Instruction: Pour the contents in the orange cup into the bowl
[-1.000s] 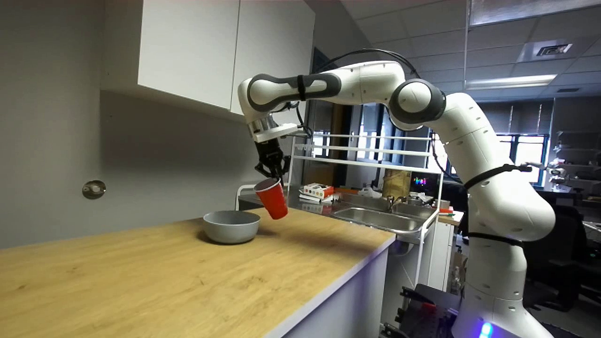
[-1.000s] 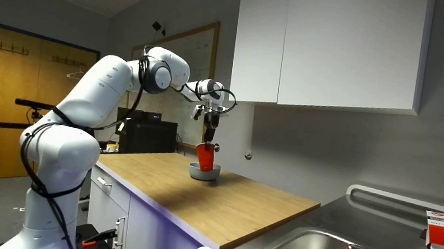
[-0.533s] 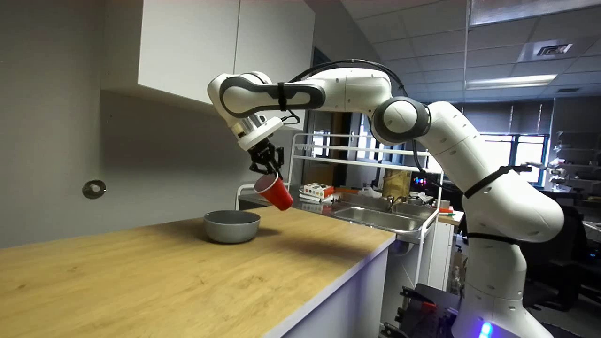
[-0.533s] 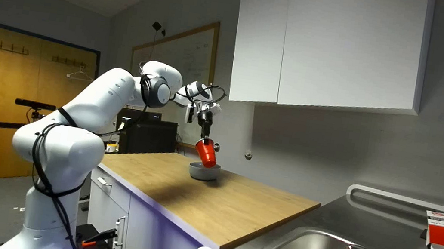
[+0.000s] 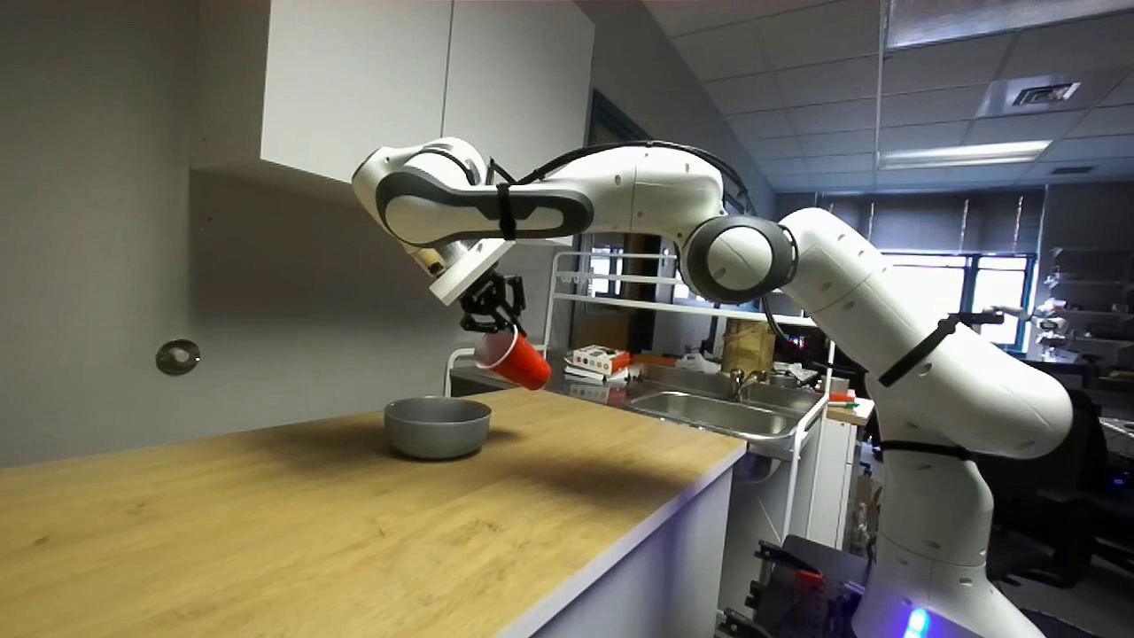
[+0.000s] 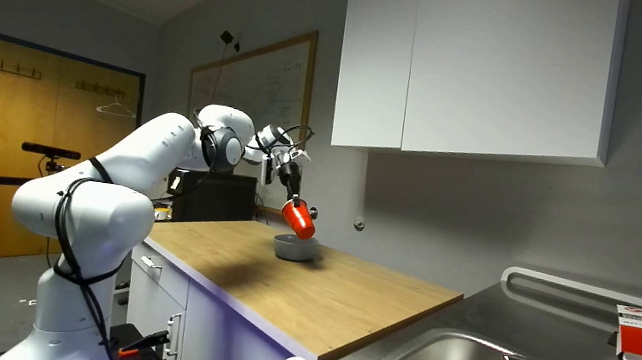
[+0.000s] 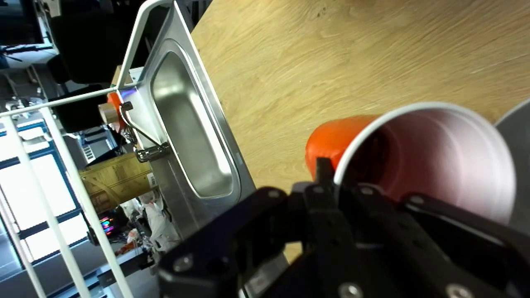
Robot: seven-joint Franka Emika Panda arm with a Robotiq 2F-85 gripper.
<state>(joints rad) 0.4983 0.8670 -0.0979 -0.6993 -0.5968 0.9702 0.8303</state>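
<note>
The bowl [image 5: 437,439] hasn't moved, standing on the bench [image 5: 354,523] below and left of the fingers [image 7: 324,176] in an exterior view. I have them pinching the cup [image 5: 523,363] at its rim, just beneath, and over the last second it has tipped further, mouth toward the bowl. The mouth still sits higher than the base and I see nothing falling, so I judge the pour close but not begun; more roll, with the lip carried over the bowl, looks needed. What's inside I can't make out. The bench is pale grained wood. A cupboard [image 5: 354,89] hangs above and left of the fingers; off right lie a box [image 5: 600,359], then the sink [image 5: 709,409].
</note>
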